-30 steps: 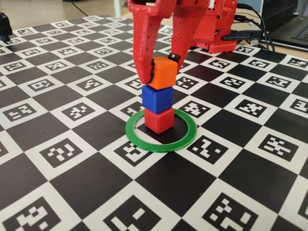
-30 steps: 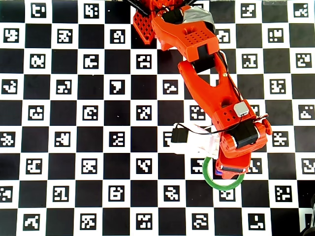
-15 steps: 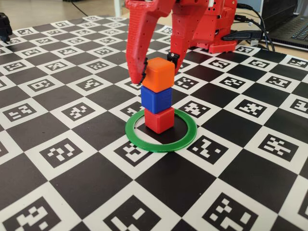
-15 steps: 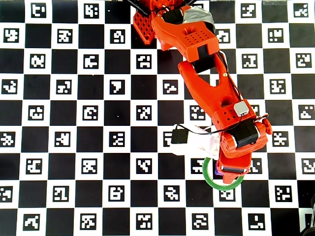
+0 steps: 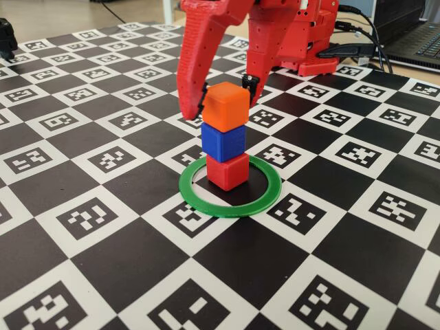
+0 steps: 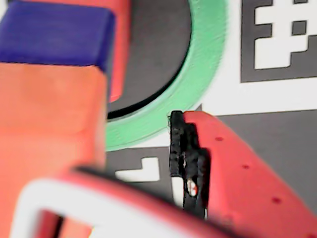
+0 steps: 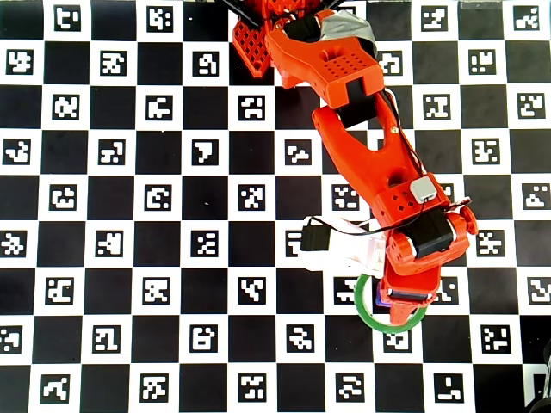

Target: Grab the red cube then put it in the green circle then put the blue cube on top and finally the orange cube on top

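In the fixed view a stack of three stands inside the green circle (image 5: 206, 205): the red cube (image 5: 227, 172) at the bottom, the blue cube (image 5: 223, 143) on it, the orange cube (image 5: 227, 106) on top. My red gripper (image 5: 221, 98) is open and straddles the orange cube, with a gap on each side. The wrist view shows the orange cube (image 6: 49, 114) close up, the blue cube (image 6: 54, 32) below it, part of the green circle (image 6: 198, 84) and one padded finger (image 6: 233, 163) apart from the cubes. In the overhead view the arm hides the stack; part of the green circle (image 7: 368, 316) shows.
A black-and-white checkerboard mat (image 5: 103, 227) with printed markers covers the table. The arm's red base (image 5: 309, 41) stands behind the stack, with a laptop (image 5: 412, 34) and cables at the back right.
The fingers have spread off the orange cube's sides and risen slightly. The orange cube stays on the blue cube, but has shifted a little to the left in the fixed view.
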### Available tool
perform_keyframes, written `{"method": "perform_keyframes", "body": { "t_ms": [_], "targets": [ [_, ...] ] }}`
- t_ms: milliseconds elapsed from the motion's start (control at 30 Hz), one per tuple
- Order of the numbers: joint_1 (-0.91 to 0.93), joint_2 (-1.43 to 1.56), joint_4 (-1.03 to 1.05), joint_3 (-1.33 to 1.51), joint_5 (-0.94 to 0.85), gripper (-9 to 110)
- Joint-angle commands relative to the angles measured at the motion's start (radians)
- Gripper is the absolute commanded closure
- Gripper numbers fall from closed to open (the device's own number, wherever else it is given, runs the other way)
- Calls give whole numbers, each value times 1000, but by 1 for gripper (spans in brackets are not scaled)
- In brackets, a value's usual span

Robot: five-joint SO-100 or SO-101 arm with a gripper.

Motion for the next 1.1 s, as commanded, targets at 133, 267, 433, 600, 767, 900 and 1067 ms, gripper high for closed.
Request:
{"method": "perform_keyframes", "body": {
  "t_ms": [133, 267, 433, 600, 767, 900, 1067],
  "targets": [
    [-9, 256, -55, 110, -6, 52],
    [-8, 316, -71, 158, -17, 51],
    [5, 426, -91, 239, -44, 50],
    [34, 577, -98, 359, -94, 50],
    [81, 749, -101, 522, -155, 53],
    [127, 931, -152, 710, -250, 62],
    [189, 1170, -247, 956, -399, 79]
  ]
}}
